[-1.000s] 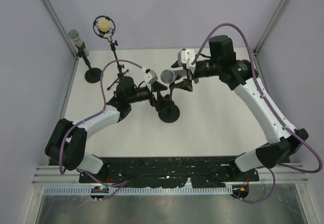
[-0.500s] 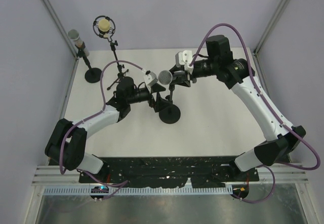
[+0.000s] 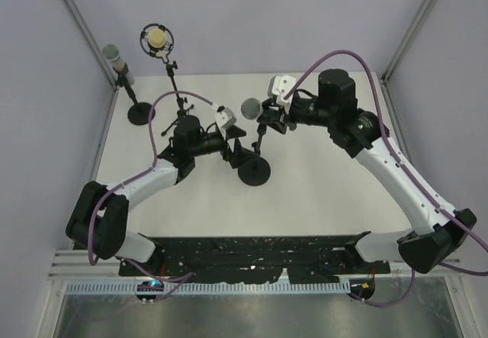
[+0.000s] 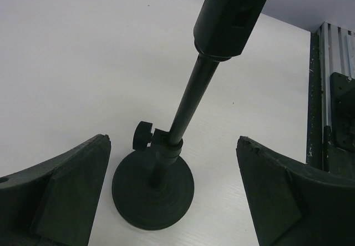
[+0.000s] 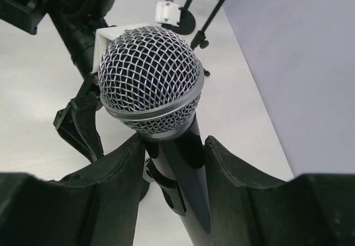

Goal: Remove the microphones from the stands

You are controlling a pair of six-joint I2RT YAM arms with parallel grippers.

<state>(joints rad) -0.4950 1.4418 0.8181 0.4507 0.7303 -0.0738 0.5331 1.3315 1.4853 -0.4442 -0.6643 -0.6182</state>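
Note:
The microphone has a silver mesh head and a black body. It stands tilted on top of a black stand with a round base. My right gripper is shut on the microphone body just below the head, also in the right wrist view, with a black clip around the body below the fingers. My left gripper is open. Its fingers stand either side of the stand's pole low down, above the base, without touching.
Two other microphones on stands are at the back left: a grey one on a round base and a yellow one in a ring mount on a tripod. The enclosure walls close in at the left, right and back.
My right arm has swung outward and its wrist has turned, and its gripper has closed on the microphone. The microphone head has shifted slightly toward the back. My left gripper stays by the pole.

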